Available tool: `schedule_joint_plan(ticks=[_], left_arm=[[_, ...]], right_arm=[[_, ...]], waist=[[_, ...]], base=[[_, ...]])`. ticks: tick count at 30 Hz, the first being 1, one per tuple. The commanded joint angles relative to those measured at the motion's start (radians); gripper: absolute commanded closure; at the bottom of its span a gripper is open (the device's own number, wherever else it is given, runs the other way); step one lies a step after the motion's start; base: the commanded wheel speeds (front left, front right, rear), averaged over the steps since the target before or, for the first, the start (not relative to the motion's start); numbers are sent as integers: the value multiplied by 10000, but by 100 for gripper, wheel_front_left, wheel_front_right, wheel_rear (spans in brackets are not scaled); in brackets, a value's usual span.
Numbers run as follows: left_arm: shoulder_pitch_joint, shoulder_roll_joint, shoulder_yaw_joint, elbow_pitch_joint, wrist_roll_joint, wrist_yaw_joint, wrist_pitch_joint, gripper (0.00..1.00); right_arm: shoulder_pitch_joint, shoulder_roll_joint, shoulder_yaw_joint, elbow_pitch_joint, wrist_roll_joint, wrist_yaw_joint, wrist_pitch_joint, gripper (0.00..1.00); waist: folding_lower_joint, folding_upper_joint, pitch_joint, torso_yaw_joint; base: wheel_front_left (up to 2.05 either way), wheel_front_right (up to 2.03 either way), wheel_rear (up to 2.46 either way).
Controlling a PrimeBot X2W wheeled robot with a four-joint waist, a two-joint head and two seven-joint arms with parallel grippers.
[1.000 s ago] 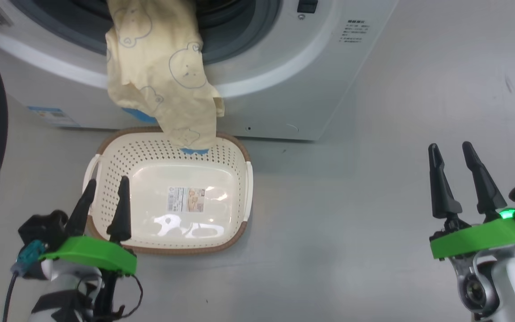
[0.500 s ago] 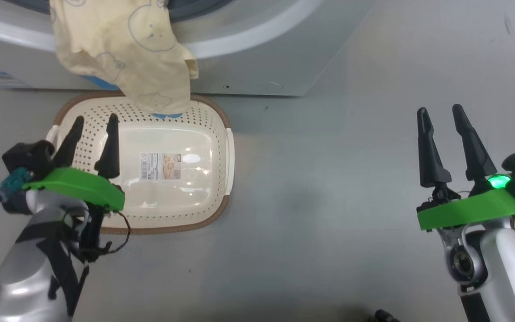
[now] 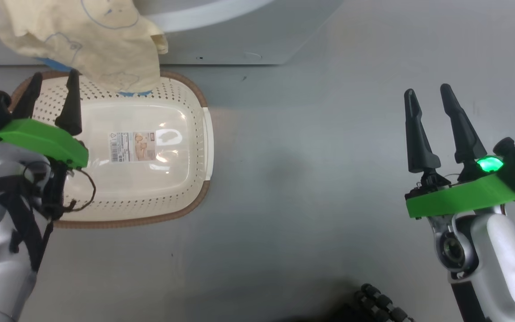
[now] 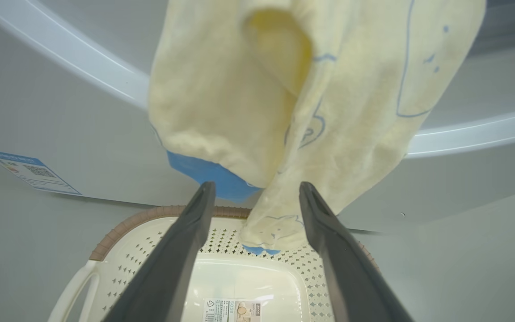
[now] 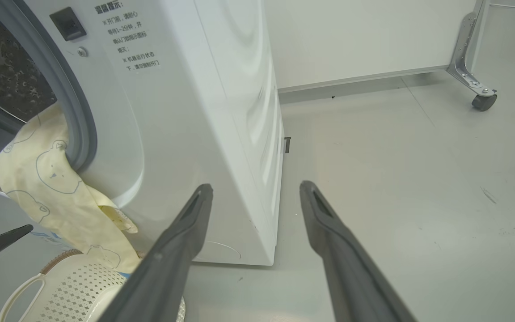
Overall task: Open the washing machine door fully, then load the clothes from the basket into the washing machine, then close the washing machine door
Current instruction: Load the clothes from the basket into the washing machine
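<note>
A pale yellow garment of the clothes (image 3: 83, 40) with bear outlines and blue trim hangs out of the washing machine (image 3: 239, 40) opening, its lower end dangling over the far rim of the basket (image 3: 206, 134). The cream basket stands on the floor with only a label sticker inside. My left gripper (image 3: 54, 75) is open above the basket's far left corner, just left of the hanging cloth. In the left wrist view the garment (image 4: 329, 98) hangs just beyond the open left gripper (image 4: 256, 185). My right gripper (image 3: 427, 89) is open over bare floor far to the right. The washing machine door is out of view.
The right wrist view shows the washing machine's (image 5: 204, 112) white side, the steel drum (image 5: 7, 76) and the garment (image 5: 47, 188) spilling over the grey gasket. A metal frame leg on a caster (image 5: 481, 100) stands at the far right. Grey floor (image 3: 306, 179) lies between the basket and the right arm.
The head camera has tilted down, shifting the whole scene up and left. My left gripper has moved forward from the basket's near left corner to its far rim, close to the hanging garment.
</note>
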Motion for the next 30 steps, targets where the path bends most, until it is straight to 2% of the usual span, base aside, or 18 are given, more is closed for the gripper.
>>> schedule_joint_plan(ticks=[1,14,26,27,28,30], left_arm=[[-411,513,190,-40,-125,-19,-67,0],[-1470,1047,-276,517,-358,-19,-67,0],[-1838,1522,-1026,74,-751,-19,-67,0],[-1850,1553,-1070,10,-767,-19,-67,13],[-1854,1574,-1114,-66,-795,-19,-67,50],[-1841,1629,-1189,-203,-865,-19,-67,79]], right_arm=[[-33,15,229,-343,-121,16,-63,0],[-132,121,556,-437,-161,16,-63,0],[-109,193,700,-459,-192,16,-63,0],[-114,196,697,-466,-194,16,-63,0],[-117,200,696,-472,-197,16,-63,0],[-117,205,703,-478,-203,16,-63,0]], waist=[[0,1,224,-103],[0,1,643,-498],[0,1,681,-673],[0,1,674,-679],[0,1,663,-684],[0,1,639,-691]], base=[[0,0,0],[0,0,0],[0,0,0],[0,0,0],[0,0,0],[0,0,0]])
